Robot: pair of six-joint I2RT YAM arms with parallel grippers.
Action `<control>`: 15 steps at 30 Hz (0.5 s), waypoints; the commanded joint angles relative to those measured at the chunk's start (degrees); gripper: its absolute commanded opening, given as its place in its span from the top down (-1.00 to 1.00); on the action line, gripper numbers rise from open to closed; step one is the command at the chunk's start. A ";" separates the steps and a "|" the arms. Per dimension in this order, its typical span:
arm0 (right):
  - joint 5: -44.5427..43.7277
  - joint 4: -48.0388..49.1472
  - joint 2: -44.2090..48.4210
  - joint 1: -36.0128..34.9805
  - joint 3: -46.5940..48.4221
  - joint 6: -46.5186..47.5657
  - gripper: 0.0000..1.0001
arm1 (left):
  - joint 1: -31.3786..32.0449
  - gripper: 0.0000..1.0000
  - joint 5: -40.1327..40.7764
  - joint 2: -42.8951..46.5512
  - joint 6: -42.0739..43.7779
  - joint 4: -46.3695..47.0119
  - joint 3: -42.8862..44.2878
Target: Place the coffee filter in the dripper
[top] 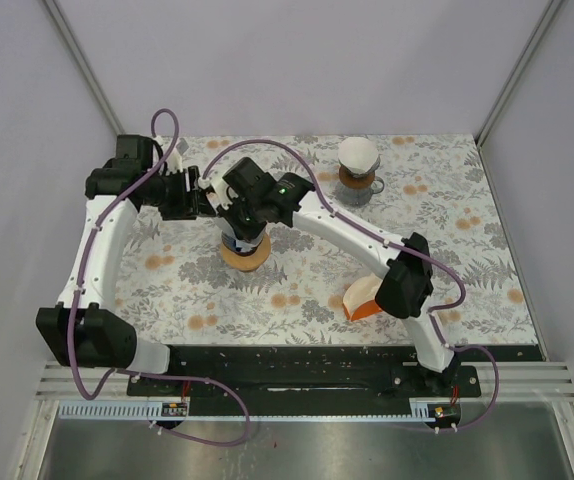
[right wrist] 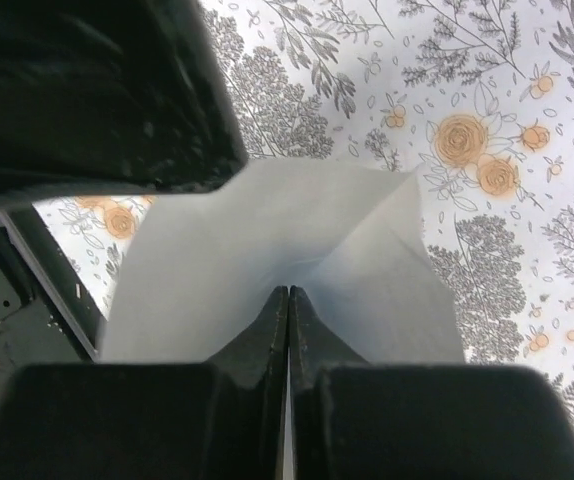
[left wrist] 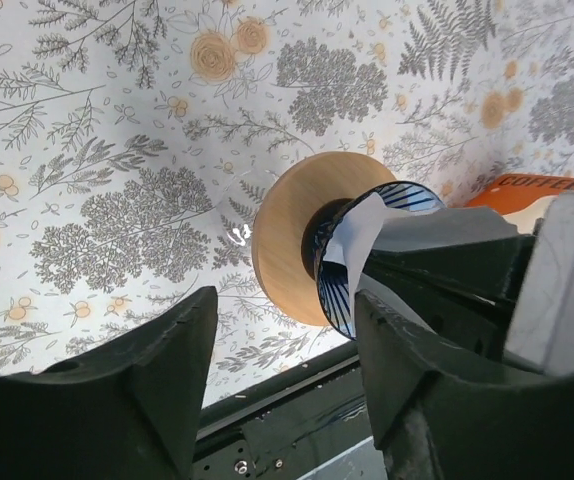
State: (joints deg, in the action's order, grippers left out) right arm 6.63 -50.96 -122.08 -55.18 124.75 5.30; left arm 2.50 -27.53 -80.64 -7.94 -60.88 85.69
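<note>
Where the two arms meet: upper centre of the top view, directly over the dripper [top: 246, 255].
Right gripper [right wrist: 288, 300]: jaws fully closed, the fingertips pressed together with no visible gap, clamped on the coffee filter [right wrist: 267, 240].
Filter form: white folded paper, fanning out past the fingertips across the middle of the right wrist view.
Filter position: centre-right of the left wrist view, its free edge lying at the ribbed mouth of the dripper; how deep it sits inside cannot be told.
Dripper build: dark ribbed cone on a round wooden collar, standing on a clear glass server.
Left gripper [left wrist: 287, 370]: wide open, holding nothing.
Left fingers [left wrist: 157, 380]: along the lower edge of the left wrist view; the dripper shows beyond the gap between them, apart from both.
Left gripper position: just left of the right arm's wrist in the top view, pointing toward the dripper.
Orange pack [top: 360, 303]: lower right of the top view, beside the right arm's elbow; the word COFFEE is legible at the right edge of the left wrist view.
Cup with a white filter cone [top: 359, 168]: upper right of the top view, well apart from both grippers.
Dark mass [right wrist: 87, 90]: upper left of the right wrist view, out of focus; cannot be identified.
</note>
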 commanded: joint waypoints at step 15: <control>-3.56 -8.89 -8.78 -3.80 9.19 4.45 1.00 | -9.80 -0.34 -10.53 4.26 -1.46 2.17 0.54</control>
State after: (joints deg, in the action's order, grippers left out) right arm 3.53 -57.30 -128.60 -57.01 130.69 7.09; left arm -7.05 -33.67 -79.42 -7.62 -62.43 87.29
